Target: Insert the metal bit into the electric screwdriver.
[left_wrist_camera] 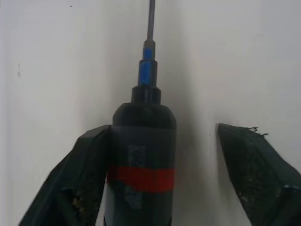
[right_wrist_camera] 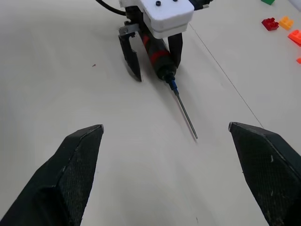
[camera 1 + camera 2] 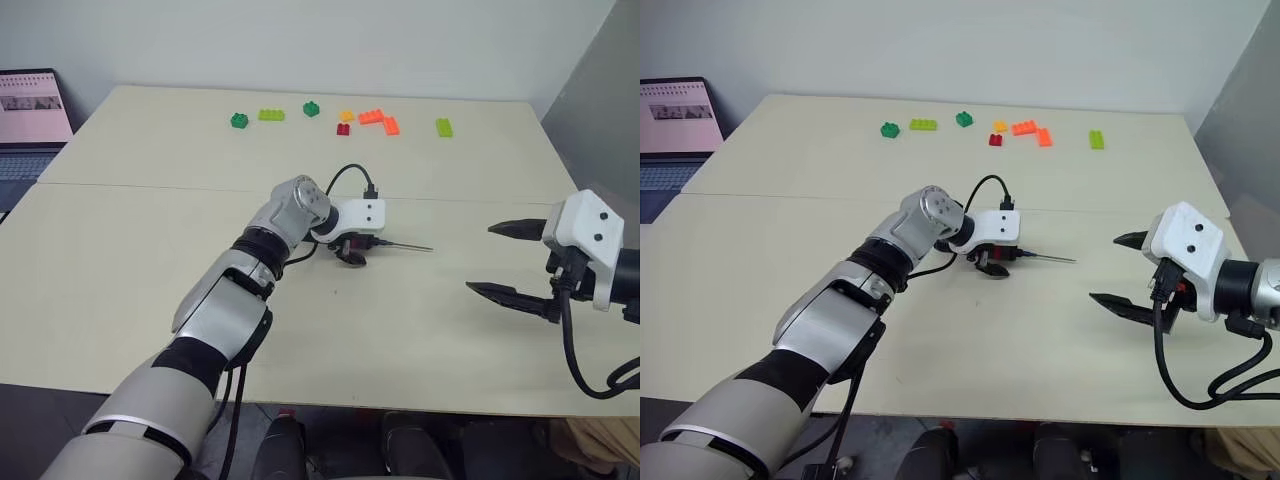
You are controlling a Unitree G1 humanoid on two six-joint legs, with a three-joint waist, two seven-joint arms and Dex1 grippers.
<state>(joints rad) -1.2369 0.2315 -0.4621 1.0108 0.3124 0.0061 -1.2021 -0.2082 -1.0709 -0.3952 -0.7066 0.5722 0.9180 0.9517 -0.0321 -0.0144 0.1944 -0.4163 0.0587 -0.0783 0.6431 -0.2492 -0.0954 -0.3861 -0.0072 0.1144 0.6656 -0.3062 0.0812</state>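
Left gripper (image 2: 153, 55) low on table (image 3: 150, 290), fingers apart around electric screwdriver (image 2: 158, 52), one finger touching.
Metal bit (image 2: 186, 117) already sticking out of screwdriver's tip, lying flat, likely just let go; right gripper (image 3: 505, 262) wide open, holding nothing, well apart.

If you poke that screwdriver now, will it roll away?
Probably a little. The electric screwdriver looks round and smooth, lying flat on the table, so it could roll. It seems stiff, not bendy. The open left pincer on both sides might stop it.
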